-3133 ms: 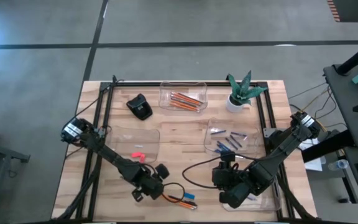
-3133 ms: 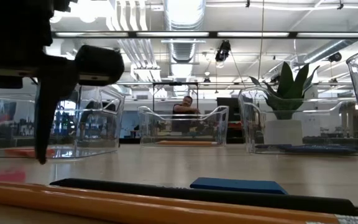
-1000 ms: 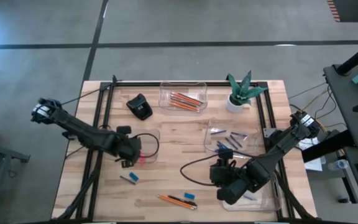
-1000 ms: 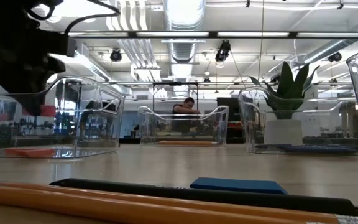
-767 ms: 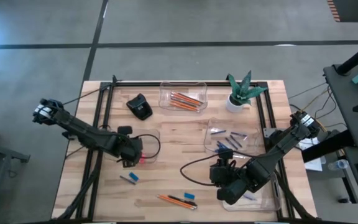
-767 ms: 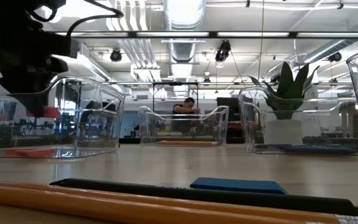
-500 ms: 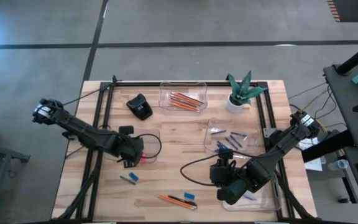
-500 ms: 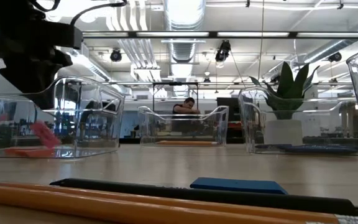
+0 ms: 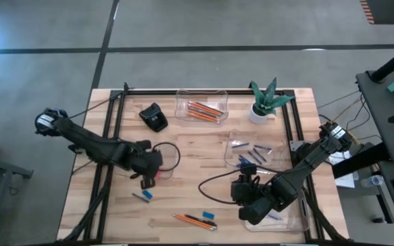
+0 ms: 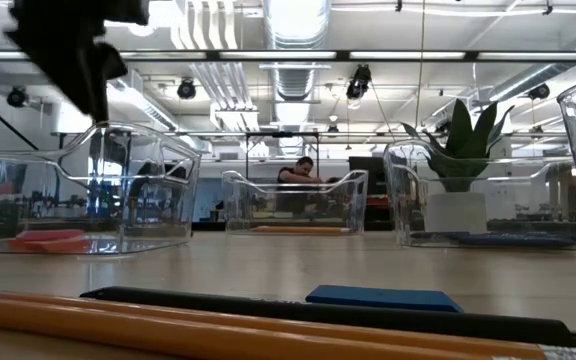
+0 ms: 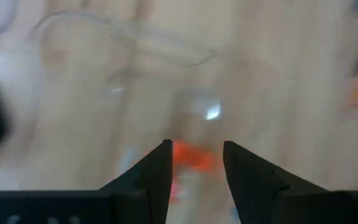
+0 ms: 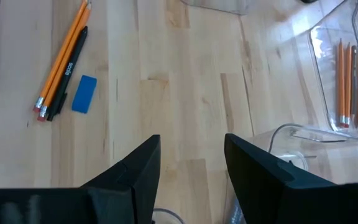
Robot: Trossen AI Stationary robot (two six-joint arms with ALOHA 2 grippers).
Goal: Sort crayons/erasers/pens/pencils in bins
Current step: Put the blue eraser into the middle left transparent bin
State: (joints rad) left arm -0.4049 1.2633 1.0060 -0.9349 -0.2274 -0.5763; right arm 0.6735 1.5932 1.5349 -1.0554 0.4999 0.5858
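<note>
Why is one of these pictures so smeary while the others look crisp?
The left wrist view is motion-blurred: the pink erasers and clear bin smear. The right wrist view is sharp on the pencils and blue eraser. In the low view the nearest pencil is soft, and ceiling lights glare.

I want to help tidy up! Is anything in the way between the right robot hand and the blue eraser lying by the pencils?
Nothing visible. In the right wrist view, only bare wood lies between the open right gripper and the blue eraser, which sits just beside two pencils and a pen.
</note>
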